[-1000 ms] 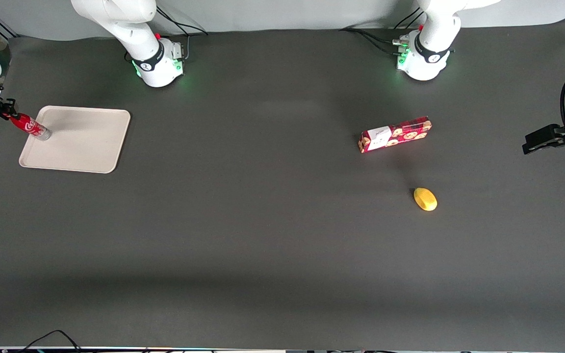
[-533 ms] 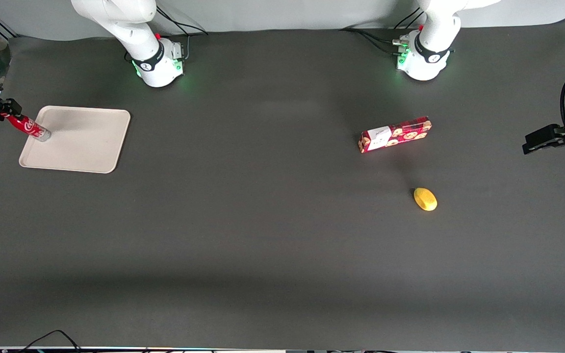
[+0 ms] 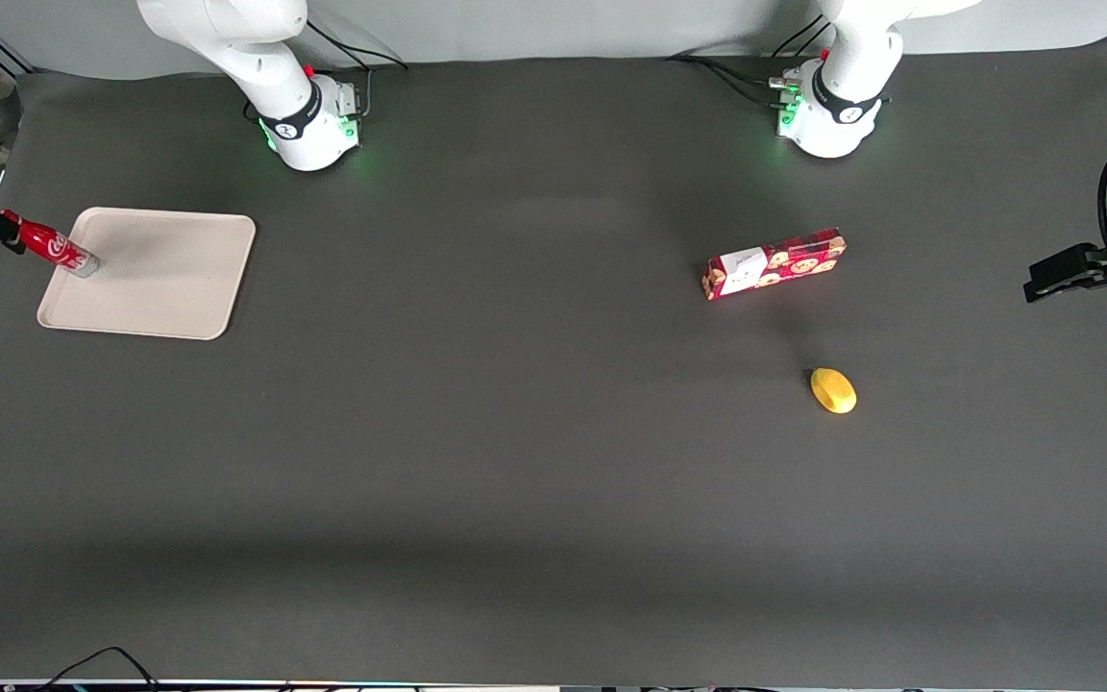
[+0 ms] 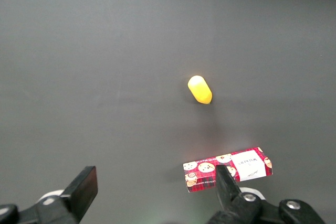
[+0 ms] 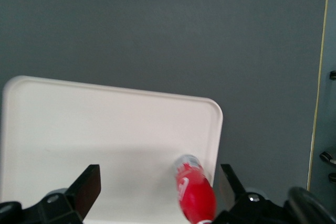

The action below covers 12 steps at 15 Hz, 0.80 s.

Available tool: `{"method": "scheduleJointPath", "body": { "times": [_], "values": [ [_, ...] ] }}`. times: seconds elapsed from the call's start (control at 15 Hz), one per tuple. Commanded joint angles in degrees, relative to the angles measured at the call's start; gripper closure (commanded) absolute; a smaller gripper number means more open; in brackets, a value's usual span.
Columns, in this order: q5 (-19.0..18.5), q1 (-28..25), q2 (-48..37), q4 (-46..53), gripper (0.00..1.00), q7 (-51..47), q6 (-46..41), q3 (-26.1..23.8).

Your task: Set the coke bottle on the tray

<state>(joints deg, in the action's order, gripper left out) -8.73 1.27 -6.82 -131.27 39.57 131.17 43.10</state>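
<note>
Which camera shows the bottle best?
The front view: the whole bottle shows, script legible, its base on the tray near the middle of the left edge. The right wrist view shows only part of it, cut off, with the open gripper above it. The left wrist view misses it.

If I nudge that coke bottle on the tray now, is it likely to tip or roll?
Probably. The coke bottle looks tall and slim, standing on its small silvery base close to the rim of the tray, so a push could topple it. Round-bodied, it would likely roll once down. The pincer is open, its fingers well apart, so nothing steadies the bottle.
</note>
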Motion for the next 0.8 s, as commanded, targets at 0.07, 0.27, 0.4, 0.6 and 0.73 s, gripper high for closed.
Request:
{"method": "scheduleJointPath", "body": {
  "times": [0.07, 0.27, 0.4, 0.6, 0.73],
  "values": [
    [0.7, -1.1, 0.7, 17.8, 0.00, -19.9, -22.0, -17.7],
    [4.0, -0.9, 0.9, 26.3, 0.00, -31.3, -30.3, -30.8],
    [5.8, -0.8, 1.4, 29.5, 0.00, -40.1, -33.2, -37.4],
    [7.6, -0.7, 1.4, 31.9, 0.00, -48.9, -35.2, -44.2],
    [7.6, -0.5, 0.8, 32.1, 0.00, -50.8, -36.3, -47.0]
  ]
}}
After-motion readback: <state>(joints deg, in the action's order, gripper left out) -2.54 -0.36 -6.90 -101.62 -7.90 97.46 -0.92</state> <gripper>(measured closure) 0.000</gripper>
